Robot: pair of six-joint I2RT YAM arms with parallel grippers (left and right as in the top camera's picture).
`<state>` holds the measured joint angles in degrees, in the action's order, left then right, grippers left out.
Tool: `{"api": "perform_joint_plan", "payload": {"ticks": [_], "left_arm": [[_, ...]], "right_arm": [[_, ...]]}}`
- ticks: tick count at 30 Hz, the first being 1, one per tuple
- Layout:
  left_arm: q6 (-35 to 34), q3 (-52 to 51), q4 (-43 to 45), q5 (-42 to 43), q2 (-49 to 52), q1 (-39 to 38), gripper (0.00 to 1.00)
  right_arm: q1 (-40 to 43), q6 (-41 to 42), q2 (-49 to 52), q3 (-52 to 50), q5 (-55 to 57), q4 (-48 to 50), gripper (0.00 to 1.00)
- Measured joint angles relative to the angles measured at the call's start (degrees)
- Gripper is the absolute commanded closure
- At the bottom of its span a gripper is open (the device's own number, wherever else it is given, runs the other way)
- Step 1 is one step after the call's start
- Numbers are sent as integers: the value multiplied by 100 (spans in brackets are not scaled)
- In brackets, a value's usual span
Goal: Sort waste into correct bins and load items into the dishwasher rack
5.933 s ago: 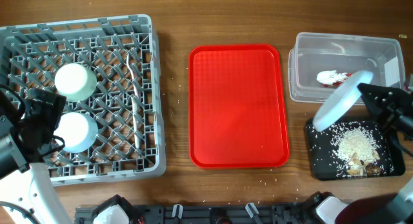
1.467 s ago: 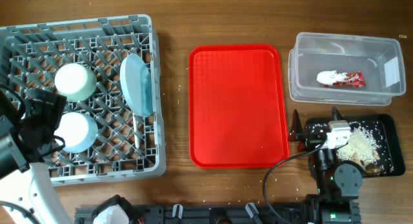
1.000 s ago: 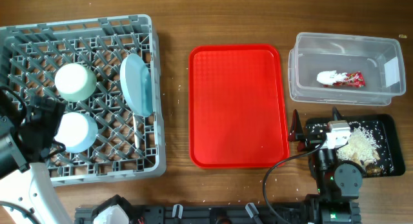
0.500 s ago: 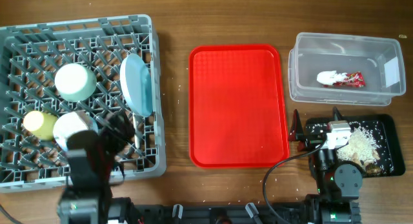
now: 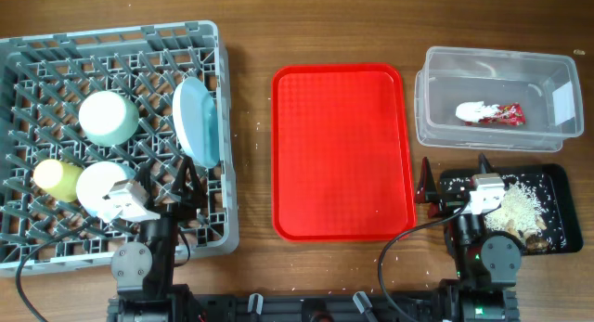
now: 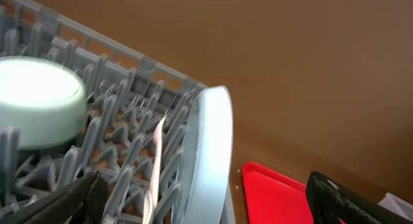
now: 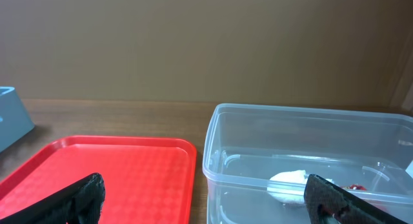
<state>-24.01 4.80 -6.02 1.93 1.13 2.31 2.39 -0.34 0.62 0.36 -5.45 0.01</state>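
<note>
**Booth:** Where is your left tool right now?

**Me:** My left tool (image 5: 169,185) hangs low over the near side of the dishwasher rack (image 5: 28,53). Its fingers are spread wide, with nothing between them.

**Booth:** And the rack?

**Me:** It fills the left end of the desk (image 5: 251,44). The mint-green bowl (image 5: 109,117) sits bottom up on the pegs. The pale blue bowl (image 5: 97,181) is just nearer the front edge, partly under my arm. The yellow cup (image 5: 56,179) is right beside that bowl, toward the left edge. The pale blue plate (image 5: 197,121) stands on edge along the rack's right side. From my left wrist I see a white piece of cutlery (image 6: 157,159) lying flat among the pegs just beside it. Spoon or fork, I cannot tell.

**Booth:** Right side?

**Me:** My right tool (image 5: 453,178) is wide open as well and empty. It is down by the near edge, at the left end of the black tray (image 5: 557,178). Pale rice-like scraps (image 5: 515,206) and brown scraps (image 5: 531,237) lie in that tray. Behind it, toward the far right corner, the clear tub (image 5: 436,90) holds the white tissue (image 5: 473,110). The red wrapper (image 5: 507,114) is touching the tissue.

**Booth:** And between the two?

**Me:** The red serving tray (image 5: 343,153) lies in the middle of the desk, apart from the rack and from both bins. Loose grains dot the wood around it.
</note>
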Motion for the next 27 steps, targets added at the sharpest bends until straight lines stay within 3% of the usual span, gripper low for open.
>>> {"api": "perform_joint_plan", "payload": {"ticks": [5,13,27], "left_arm": [[361,-282,649,177,-35,0,0],[997,-413,216,267,-35,0,0],[1198,-413,214,247,-22,0,0]], "right_arm": [[0,0,0,0,0,0,0],[0,0,0,0,0,0,0],[0,0,0,0,0,0,0]]}}
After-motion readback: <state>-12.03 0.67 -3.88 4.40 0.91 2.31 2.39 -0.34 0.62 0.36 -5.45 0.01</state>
